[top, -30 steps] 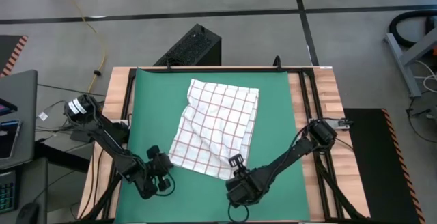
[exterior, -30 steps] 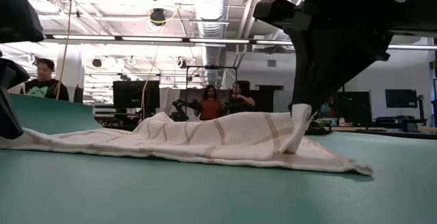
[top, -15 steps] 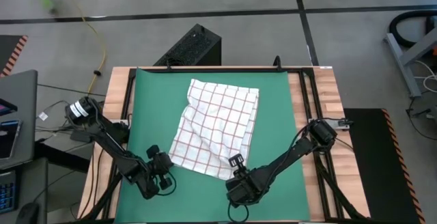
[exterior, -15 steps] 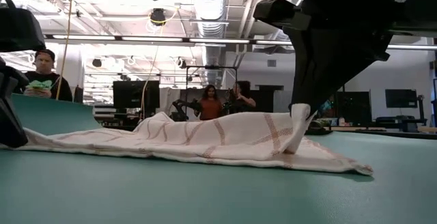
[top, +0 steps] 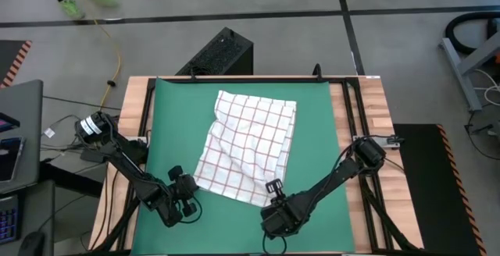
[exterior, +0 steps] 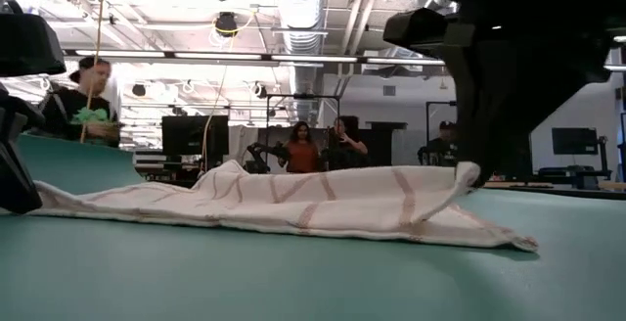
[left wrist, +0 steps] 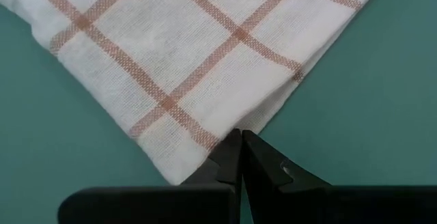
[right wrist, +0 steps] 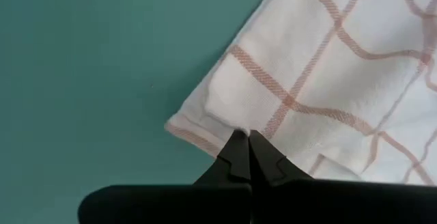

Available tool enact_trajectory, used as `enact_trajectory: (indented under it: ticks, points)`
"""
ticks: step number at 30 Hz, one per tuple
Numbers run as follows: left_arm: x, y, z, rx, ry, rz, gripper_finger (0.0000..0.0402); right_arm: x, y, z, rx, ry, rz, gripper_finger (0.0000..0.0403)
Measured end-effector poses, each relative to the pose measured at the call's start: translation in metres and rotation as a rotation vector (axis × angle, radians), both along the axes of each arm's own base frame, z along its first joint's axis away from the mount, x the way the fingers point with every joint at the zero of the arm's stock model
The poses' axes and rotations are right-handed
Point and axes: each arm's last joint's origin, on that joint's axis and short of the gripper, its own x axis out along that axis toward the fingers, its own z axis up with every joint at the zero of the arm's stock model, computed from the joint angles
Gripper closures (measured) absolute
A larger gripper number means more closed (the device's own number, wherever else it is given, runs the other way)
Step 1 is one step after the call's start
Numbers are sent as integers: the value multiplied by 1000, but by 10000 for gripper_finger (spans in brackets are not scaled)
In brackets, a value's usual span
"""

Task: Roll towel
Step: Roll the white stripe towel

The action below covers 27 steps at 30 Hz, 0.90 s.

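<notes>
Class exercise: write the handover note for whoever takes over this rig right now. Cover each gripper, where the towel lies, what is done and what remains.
Left gripper: shut on the towel's near-left corner, low on the green mat.
Right gripper: shut on the near-right corner, that corner lifted slightly.
Towel: spread, rumpled, mid-mat, unrolled.
Done: both near corners gripped.
Left: roll the near edge toward the far edge, probably both arms together.

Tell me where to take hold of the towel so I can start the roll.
Grip the towel by its two near corners, coming in low from the front edge of the green mat. Both corners lie thin and reachable there: the left gripper is shut on one, the right gripper on the other, lifted slightly.
</notes>
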Motion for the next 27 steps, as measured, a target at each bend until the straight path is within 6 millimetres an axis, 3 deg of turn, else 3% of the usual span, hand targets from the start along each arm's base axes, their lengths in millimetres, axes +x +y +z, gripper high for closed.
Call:
enact_trajectory:
  ticks: [11, 20, 27]
  points:
    - [-2, 2, -1, 13, 21, 0, 401, -8, 5, 0, 1, 14, -57, 401]
    - [-2, 1, -1, 5, 23, 6, 401, -19, 22, -2, 10, 6, -12, 401]
    - [-2, 1, -1, -6, 23, 15, 401, -18, 23, -6, 27, -13, -9, 401]
